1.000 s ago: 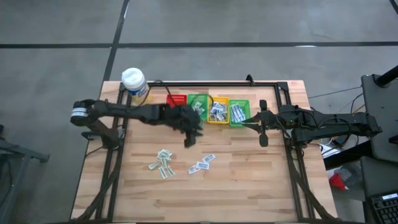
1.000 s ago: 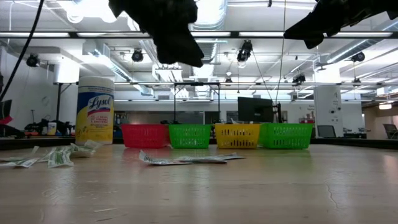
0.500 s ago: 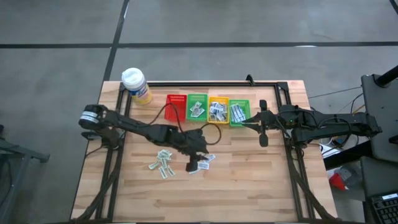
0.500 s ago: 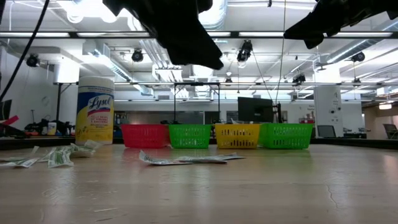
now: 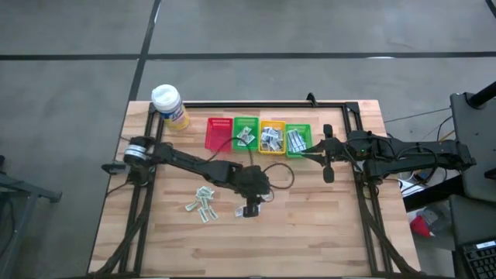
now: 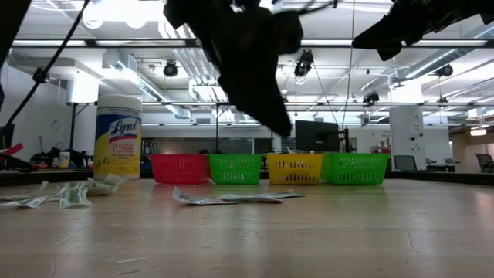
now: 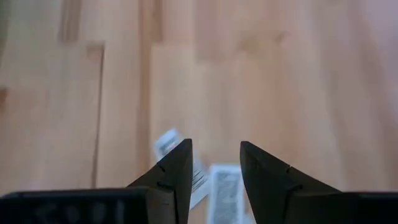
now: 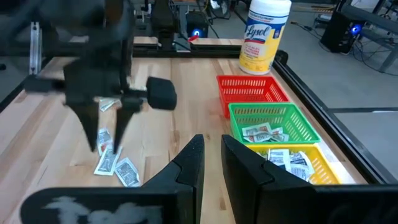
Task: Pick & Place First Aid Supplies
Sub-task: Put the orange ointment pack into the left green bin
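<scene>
Loose first aid packets lie mid-table, a second cluster to their left; others already fill the far baskets. The left gripper hangs directly over the nearer group, fingers parted and empty, presumably poised to pinch one. The right gripper waits beside the baskets, fingers nearly together, holding nothing.

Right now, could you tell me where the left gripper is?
In the high view the left gripper hangs over mid-table, above the small cluster of packets in front of the left green basket.
</scene>
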